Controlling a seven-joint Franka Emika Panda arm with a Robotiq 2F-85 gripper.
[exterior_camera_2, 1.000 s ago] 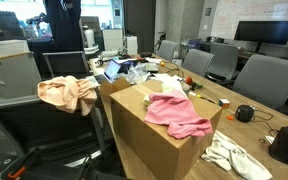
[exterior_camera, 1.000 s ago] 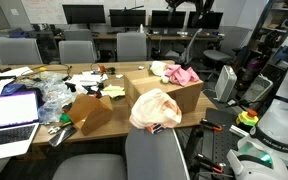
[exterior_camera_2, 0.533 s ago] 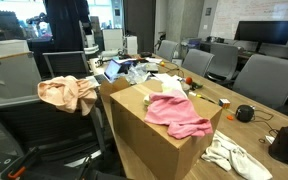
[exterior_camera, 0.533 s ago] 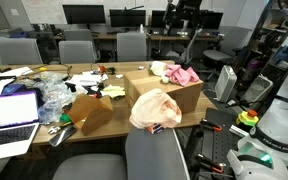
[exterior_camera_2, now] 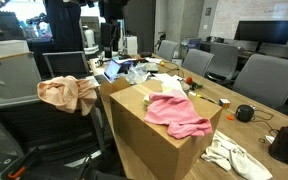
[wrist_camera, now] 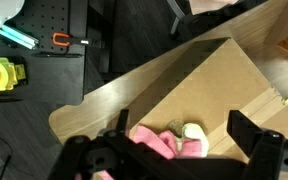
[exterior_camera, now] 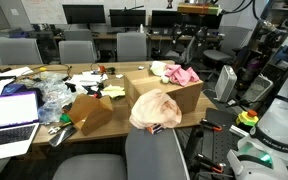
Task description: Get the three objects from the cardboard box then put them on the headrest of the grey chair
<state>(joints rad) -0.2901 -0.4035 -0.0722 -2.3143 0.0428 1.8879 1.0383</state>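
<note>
One peach cloth (exterior_camera: pixel 156 108) is lying over the headrest of the grey chair (exterior_camera: pixel 156 155), which is standing pushed up against the near edge of the bench (exterior_camera: pixel 109 130); in the other exterior view the same cloth (exterior_camera_2: pixel 67 93) is hanging just beside the cardboard box (exterior_camera_2: pixel 149 135). The closed box (exterior_camera: pixel 169 95) is sitting at the bench's near edge, close to the corner by the chair. A pink cloth (exterior_camera: pixel 182 74) is spilling over its far edge, and seen from the other side (exterior_camera_2: pixel 179 115) it is lying heaped across the top of the box and partly draping over the edge. From the wrist view the claw (wrist_camera: pixel 179 130) is hovering high above the box (wrist_camera: pixel 209 85), its two dark fingers (wrist_camera: pixel 99 155) spread wide apart and gripping nothing. Straight below it the pink cloth (wrist_camera: pixel 156 143) is showing on top of the box, with a small pale object (wrist_camera: pixel 192 132) touching it; what that object is I cannot tell. A white cloth (exterior_camera_2: pixel 229 155) is lying crumpled on the bench beside the box, and an open laptop (exterior_camera: pixel 9 112) is sitting further along the near edge, well apart from the box, amid loose clutter.
</note>
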